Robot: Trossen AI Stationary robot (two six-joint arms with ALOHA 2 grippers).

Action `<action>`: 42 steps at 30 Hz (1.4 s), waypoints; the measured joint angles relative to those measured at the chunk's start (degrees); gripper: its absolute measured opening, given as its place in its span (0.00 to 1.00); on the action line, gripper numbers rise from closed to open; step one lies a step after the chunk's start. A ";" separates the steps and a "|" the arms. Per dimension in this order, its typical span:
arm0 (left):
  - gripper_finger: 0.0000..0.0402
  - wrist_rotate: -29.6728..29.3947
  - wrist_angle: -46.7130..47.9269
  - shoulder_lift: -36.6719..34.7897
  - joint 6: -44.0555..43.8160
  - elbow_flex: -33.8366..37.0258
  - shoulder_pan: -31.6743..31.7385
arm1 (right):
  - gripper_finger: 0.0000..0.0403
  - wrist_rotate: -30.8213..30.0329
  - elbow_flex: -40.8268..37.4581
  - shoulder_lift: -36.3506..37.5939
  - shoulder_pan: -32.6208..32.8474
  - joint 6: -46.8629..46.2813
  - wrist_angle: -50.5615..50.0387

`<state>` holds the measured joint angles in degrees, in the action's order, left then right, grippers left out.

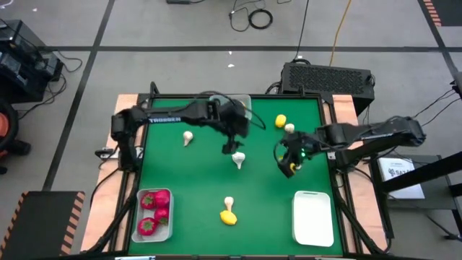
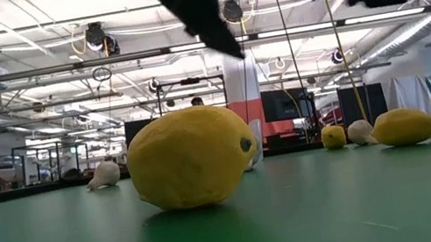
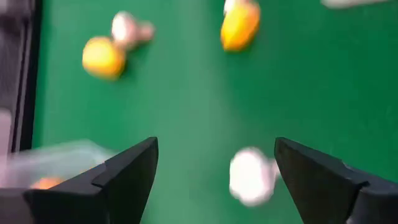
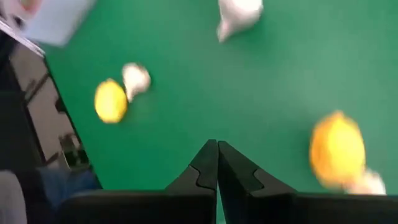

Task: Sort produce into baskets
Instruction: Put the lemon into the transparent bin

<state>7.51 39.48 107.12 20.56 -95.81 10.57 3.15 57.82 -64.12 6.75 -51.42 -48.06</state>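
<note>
- The left gripper (image 1: 235, 146) is positioned above the middle of the green table (image 1: 209, 188), directly over a whitish garlic bulb. Its fingers (image 3: 127, 177) are spread wide apart, and the garlic bulb is seen between them on the surface below, not gripped.
- The right gripper (image 1: 287, 165) is positioned over the right-centre of the table. Its fingers (image 4: 202, 168) are pressed together with nothing held between them.
- A basket (image 1: 154, 214) is located at the near left corner; several red round pieces (image 1: 154, 200) are contained in it.
- A second basket (image 1: 313, 217) is located at the near right corner; no contents can be made out in it.
- A third basket (image 1: 245, 108) is located at the far edge, largely hidden under the left arm.
- A lemon (image 1: 228, 217) lies near the front centre, with a garlic bulb just behind it. In the low view this lemon (image 2: 191, 157) fills the foreground.
- A second lemon (image 1: 280, 121) and a garlic bulb lie close together at the far right.
- One garlic bulb lies at the far left, beside the left arm.
- A yellow piece (image 1: 289, 170) shows just below the right gripper.
</note>
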 joint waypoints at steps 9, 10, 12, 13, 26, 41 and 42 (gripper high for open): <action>0.82 -0.06 -15.67 5.18 4.24 -0.09 -5.96 | 0.00 -0.02 0.42 -0.19 10.96 -19.70 -11.11; 0.82 -0.13 -16.40 5.98 4.21 -0.07 -6.24 | 0.00 -0.03 0.42 -0.25 11.87 -20.45 -11.86; 0.82 -0.19 -21.35 8.09 4.23 -0.02 -6.66 | 0.00 -0.16 0.45 -0.11 13.02 -21.70 -12.34; 0.82 -0.28 -23.71 9.51 4.28 -0.13 -6.83 | 0.00 -0.10 0.46 -0.11 13.52 -21.86 -12.67; 0.82 0.11 -32.79 32.17 6.23 -15.27 -7.32 | 0.00 -0.06 0.46 1.28 16.04 -20.12 -15.82; 0.82 3.75 -29.33 40.65 7.21 -27.80 -7.28 | 0.00 0.16 0.46 2.56 16.23 -19.56 -15.16; 0.82 4.13 -29.90 41.26 7.17 -27.80 -7.28 | 0.00 0.16 0.46 2.56 16.23 -19.61 -15.16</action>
<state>11.64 9.58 148.38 27.73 -123.61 3.29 3.31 58.28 -61.56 22.98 -71.03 -63.22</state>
